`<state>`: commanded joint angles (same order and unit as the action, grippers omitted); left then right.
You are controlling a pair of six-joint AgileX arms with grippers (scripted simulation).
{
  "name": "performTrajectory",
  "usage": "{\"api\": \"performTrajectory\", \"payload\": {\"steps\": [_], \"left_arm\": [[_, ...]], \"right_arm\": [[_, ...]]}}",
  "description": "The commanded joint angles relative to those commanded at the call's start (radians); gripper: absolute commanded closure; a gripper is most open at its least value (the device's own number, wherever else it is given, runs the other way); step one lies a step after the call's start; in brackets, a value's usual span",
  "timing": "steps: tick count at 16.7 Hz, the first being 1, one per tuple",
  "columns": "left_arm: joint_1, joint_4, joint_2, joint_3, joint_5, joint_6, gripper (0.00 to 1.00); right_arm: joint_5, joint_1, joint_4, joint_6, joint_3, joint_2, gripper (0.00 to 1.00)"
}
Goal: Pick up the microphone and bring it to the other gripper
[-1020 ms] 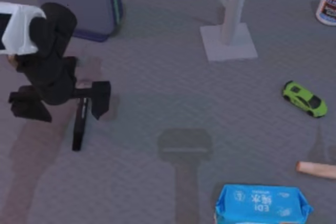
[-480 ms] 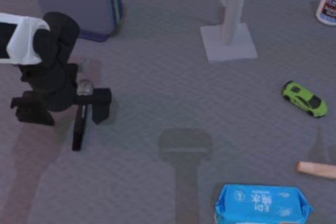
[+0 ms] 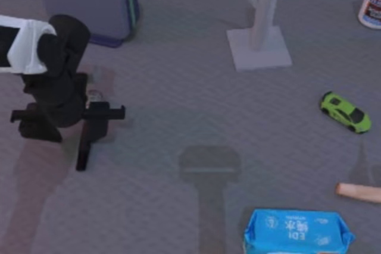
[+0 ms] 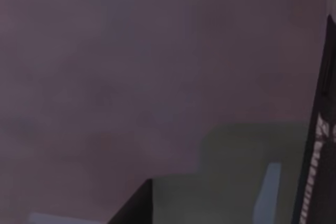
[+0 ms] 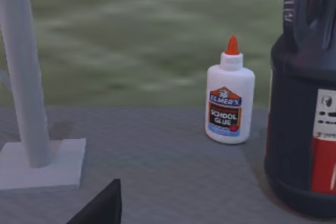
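The microphone (image 3: pixel 83 151) lies near the table's left side, a slim black handle pointing toward the front edge with its small silver head (image 3: pixel 94 95) at the far end. My left gripper (image 3: pixel 89 124) reaches down over it just below the head. One black finger (image 3: pixel 99 127) presses against the handle, but the jaws are still wide apart. The left wrist view is dim and shows only one fingertip (image 4: pixel 134 208) over the table. My right gripper is out of the top view. One of its fingers (image 5: pixel 102 208) shows in the right wrist view with nothing near it.
A grey-purple case (image 3: pixel 89 4) stands behind the left arm. A white stand (image 3: pixel 260 46) is at the back middle, and a glue bottle (image 3: pixel 372 4) at the back right beside a black jug (image 5: pixel 304 119). On the right are a green toy car (image 3: pixel 345 112) and a tan stick (image 3: pixel 359 192); a blue wipes pack (image 3: pixel 297 232) lies at the front.
The left gripper came down over the microphone's upper end. Its outer finger then moved in against the handle. The handle's near end swung slightly to the left.
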<state>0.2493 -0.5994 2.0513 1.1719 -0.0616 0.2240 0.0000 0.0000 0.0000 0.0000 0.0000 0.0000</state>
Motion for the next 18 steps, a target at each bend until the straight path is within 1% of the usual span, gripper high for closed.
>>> {"api": "performTrajectory", "payload": {"steps": [4,5,12,13,15,18], "left_arm": [[0.000,0.000,0.000,0.000,0.000,0.000,0.98],[0.000,0.000,0.000,0.000,0.000,0.000,1.00],[0.000,0.000,0.000,0.000,0.000,0.000,1.00],[-0.011,-0.058,-0.073,0.007,0.080,-0.052,1.00],[-0.010,-0.046,-0.075,0.005,0.074,-0.054,1.00],[-0.012,0.047,-0.091,-0.013,0.027,-0.068,1.00]], "right_arm": [[0.000,0.000,0.000,0.000,0.000,0.000,0.00],[0.000,0.000,0.000,0.000,0.000,0.000,0.00],[0.000,0.000,0.000,0.000,0.000,0.000,0.00],[0.000,0.000,0.000,0.000,0.000,0.000,0.00],[0.000,0.000,0.000,0.000,0.000,0.000,0.00],[0.000,0.000,0.000,0.000,0.000,0.000,0.00]]}}
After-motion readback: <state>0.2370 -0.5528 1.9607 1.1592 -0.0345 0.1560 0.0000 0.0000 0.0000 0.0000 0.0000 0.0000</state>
